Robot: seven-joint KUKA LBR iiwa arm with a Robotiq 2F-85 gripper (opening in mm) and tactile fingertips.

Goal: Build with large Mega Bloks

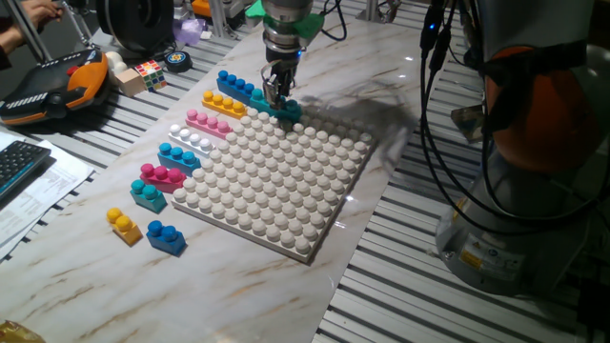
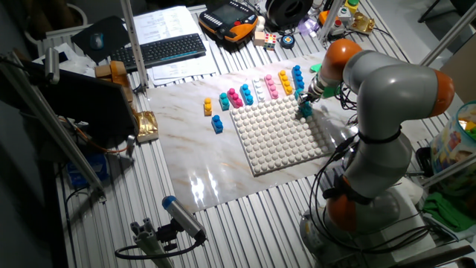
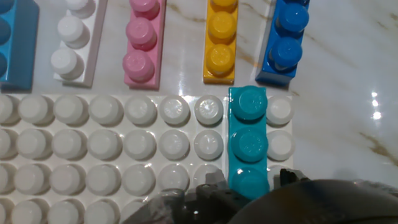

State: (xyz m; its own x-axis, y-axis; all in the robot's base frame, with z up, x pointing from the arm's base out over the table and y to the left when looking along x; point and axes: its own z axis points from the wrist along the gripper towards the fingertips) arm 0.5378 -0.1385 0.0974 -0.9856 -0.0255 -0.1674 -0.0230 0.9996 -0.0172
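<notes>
My gripper (image 1: 278, 95) stands at the far corner of the white studded baseplate (image 1: 276, 181). Its fingers straddle a teal brick (image 3: 249, 140) that sits on the plate's studs, one column in from the right edge in the hand view. The same teal brick (image 1: 286, 109) shows under the gripper in one fixed view. The jaws are half open around it. Loose bricks lie in a row along the plate's edge: blue (image 1: 235, 87), yellow (image 1: 224, 103), pink (image 1: 209, 123), white (image 1: 191, 140), light blue (image 1: 178, 155), magenta (image 1: 162, 176) and teal (image 1: 148, 194).
A small yellow brick (image 1: 123, 226) and a blue brick (image 1: 166, 236) lie apart near the table's front left. A small multicoloured cube (image 1: 150, 72), a teach pendant (image 1: 52, 86) and a keyboard (image 1: 17, 164) sit past the marble top. The arm's base (image 1: 519, 191) stands at the right.
</notes>
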